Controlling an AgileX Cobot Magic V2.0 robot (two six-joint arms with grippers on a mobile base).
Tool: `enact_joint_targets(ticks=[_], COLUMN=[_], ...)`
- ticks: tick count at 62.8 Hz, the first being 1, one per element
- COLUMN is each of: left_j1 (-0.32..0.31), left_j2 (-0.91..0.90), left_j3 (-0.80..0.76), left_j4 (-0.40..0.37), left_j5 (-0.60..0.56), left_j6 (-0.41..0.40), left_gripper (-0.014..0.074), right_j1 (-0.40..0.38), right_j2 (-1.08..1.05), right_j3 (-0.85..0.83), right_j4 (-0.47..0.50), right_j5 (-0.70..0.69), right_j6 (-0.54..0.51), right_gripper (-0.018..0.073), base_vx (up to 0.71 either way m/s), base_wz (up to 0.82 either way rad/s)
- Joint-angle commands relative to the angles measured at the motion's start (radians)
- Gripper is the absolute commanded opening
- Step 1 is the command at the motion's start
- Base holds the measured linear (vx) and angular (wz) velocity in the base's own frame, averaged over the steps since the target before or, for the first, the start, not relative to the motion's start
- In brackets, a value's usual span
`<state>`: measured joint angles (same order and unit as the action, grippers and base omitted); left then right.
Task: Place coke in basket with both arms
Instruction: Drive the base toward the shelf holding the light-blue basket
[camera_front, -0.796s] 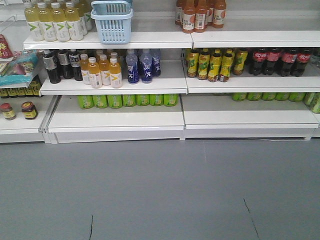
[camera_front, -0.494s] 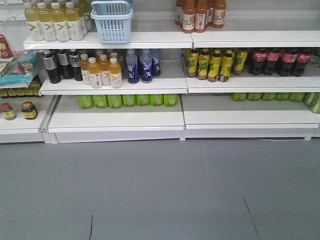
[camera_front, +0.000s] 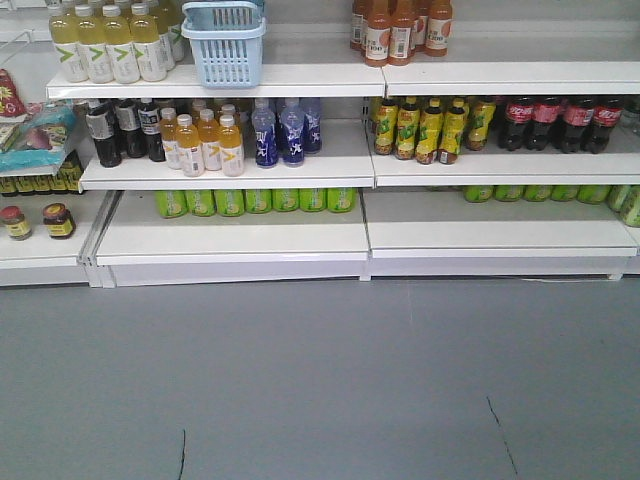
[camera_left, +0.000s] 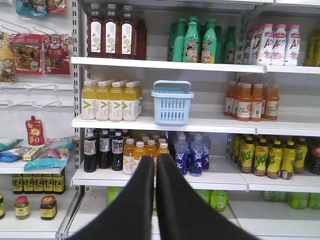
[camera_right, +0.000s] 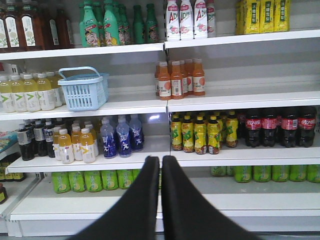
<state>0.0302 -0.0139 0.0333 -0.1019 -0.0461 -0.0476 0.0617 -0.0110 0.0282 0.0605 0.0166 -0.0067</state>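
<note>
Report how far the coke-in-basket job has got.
Done: nothing visible. The basket sits on its shelf. In hand: nothing; left claw and right claw are shut, empty, away from the shelf. Left: reach the coke, visible at the right, grasp it, drop it in.

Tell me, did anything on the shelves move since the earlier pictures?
Nothing visibly changed. The light blue basket sits in the same spot on its shelf, right beside the pale yellow drink bottles, and every row of bottles looks the same as before. No arm shows in the front view, so nothing is seen being grabbed or let go.
</note>
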Motion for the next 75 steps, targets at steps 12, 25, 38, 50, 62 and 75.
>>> enact_joint_targets(ticks=[12,25,38,50,62,75], left_j1=[0.0,0.0,0.0,0.0,0.0,0.0], left_j2=[-0.013,-0.013,-0.013,-0.013,-0.013,-0.013], left_j3=[-0.025,-0.025,-0.025,-0.025,-0.025,-0.025], left_j4=[-0.008,-0.008,-0.008,-0.008,-0.008,-0.008], left_j5=[-0.066,-0.066,-0.066,-0.066,-0.066,-0.066], left_j6=[-0.006,-0.006,-0.006,-0.006,-0.006,-0.006], left_gripper=[-0.0006,-0.0006,-0.0006,-0.0006,-0.0006,-0.0006], right_j1=[-0.001,-0.001,-0.001,-0.001,-0.001,-0.001], right_j2=[-0.012,-0.012,-0.012,-0.012,-0.012,-0.012], right_j3=[0.008,0.008,0.008,0.008,0.008,0.008], right_j4=[-0.008,-0.008,-0.008,-0.008,-0.008,-0.008], right_j5=[-0.073,-0.073,-0.073,-0.073,-0.073,-0.073], right_j6=[-0.003,-0.003,-0.003,-0.003,-0.003,-0.003], right_gripper=[-0.0002,-0.0002,-0.0002,-0.0002,-0.0002,-0.0002], base_vx=[0.0,0.03,0.09,0.14,0.15,0.16], base_wz=[0.0,0.0,-0.01,-0.05,0.03,0.14])
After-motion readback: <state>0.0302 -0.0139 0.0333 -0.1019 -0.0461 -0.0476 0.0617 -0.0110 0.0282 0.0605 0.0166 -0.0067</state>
